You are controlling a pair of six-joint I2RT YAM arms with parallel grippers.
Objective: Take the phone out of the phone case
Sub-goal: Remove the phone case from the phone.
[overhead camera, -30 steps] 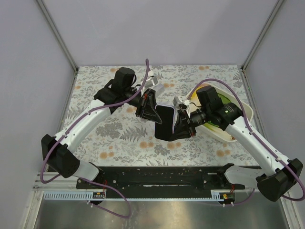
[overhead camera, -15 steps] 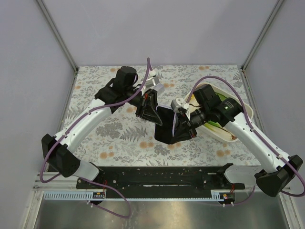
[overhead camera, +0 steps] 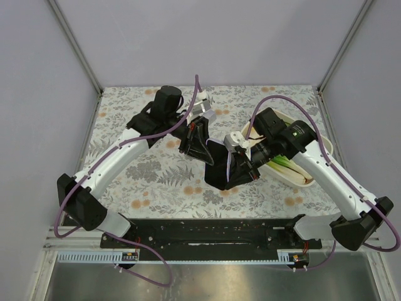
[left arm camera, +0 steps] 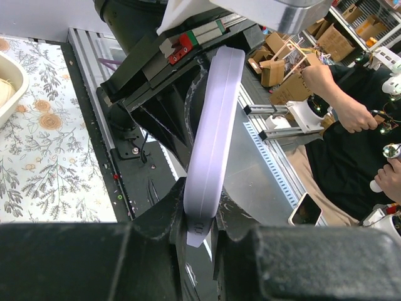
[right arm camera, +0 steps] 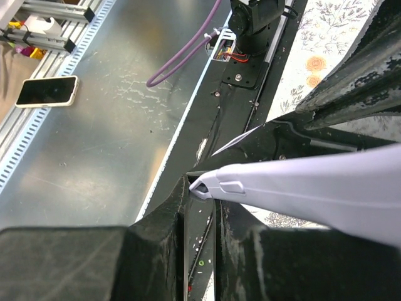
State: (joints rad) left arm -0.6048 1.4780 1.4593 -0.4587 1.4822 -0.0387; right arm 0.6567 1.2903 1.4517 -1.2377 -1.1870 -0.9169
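The phone (overhead camera: 219,168), black screen up, sits in a lilac case and is held above the table's middle between both grippers. My left gripper (overhead camera: 202,147) is shut on the case's far-left end. In the left wrist view the case's lilac edge (left arm camera: 213,125) runs away from that gripper (left arm camera: 200,221), pinched between the two fingers. My right gripper (overhead camera: 242,165) is shut on the case's right side. In the right wrist view the case (right arm camera: 307,185) has one corner clamped in that gripper (right arm camera: 202,188). The phone itself is hardly visible in either wrist view.
A white oval dish (overhead camera: 319,143) with green stalks stands at the right, behind my right arm; its rim shows in the left wrist view (left arm camera: 9,81). The table has a floral cloth (overhead camera: 125,182). A black rail (overhead camera: 207,233) runs along the near edge.
The phone in its case has tilted from a squarer stand to a slanted one and shifted slightly. My right wrist has turned and moved a little left. Both grippers stay shut.
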